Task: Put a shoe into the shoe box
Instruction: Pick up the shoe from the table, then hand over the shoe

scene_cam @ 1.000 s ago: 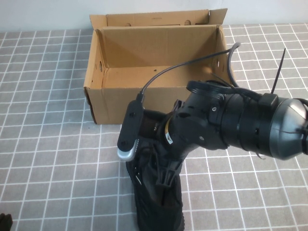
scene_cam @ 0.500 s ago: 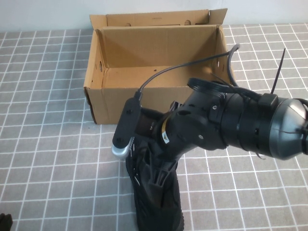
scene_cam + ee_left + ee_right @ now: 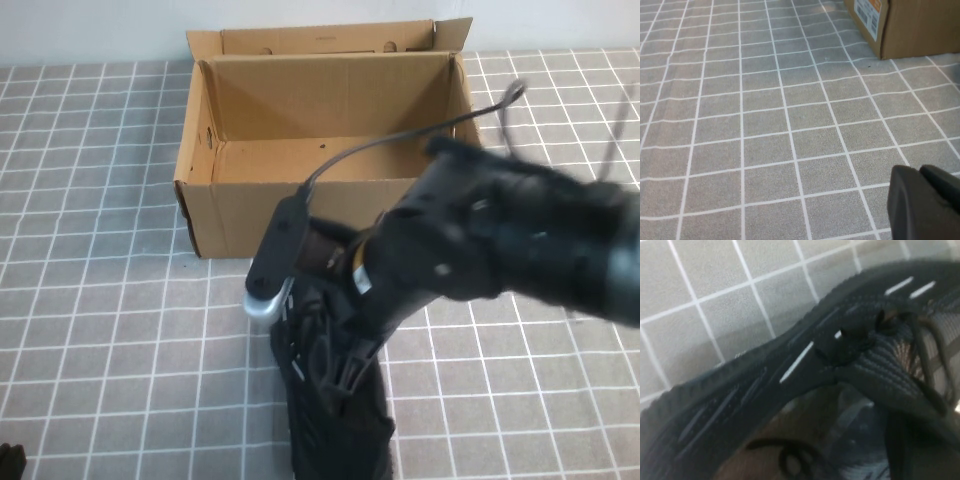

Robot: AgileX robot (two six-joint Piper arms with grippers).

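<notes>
The black mesh lace-up sneaker [image 3: 335, 410] is just being lifted off the grey desk [image 3: 100, 300] with its white grid lines, just in front of the open brown corrugated cardboard shoe box [image 3: 255, 215], outside it and close to its front wall. The box stands with its hinged flap lid [image 3: 330, 38] folded up behind and its inside bare. The right gripper [image 3: 345, 375] is down on the shoe's upper, its black arm reaching in from the right and covering much of the laces; a silver-tipped black camera bar [image 3: 273, 262] on the wrist hangs over the strip of desk between shoe and box. In the right wrist view the shoe [image 3: 805, 370] fills the picture, with short white dash marks [image 3: 796, 361] along its side and the laces near its opening, and the jaws are closed on it. The left gripper [image 3: 926, 202] hovers low over bare desk [image 3: 765, 125], well to the left of the shoe, with its 2 dark fingers [image 3: 907, 200] pressed together and nothing between them; a corner of the box [image 3: 910, 25] shows beyond it.
</notes>
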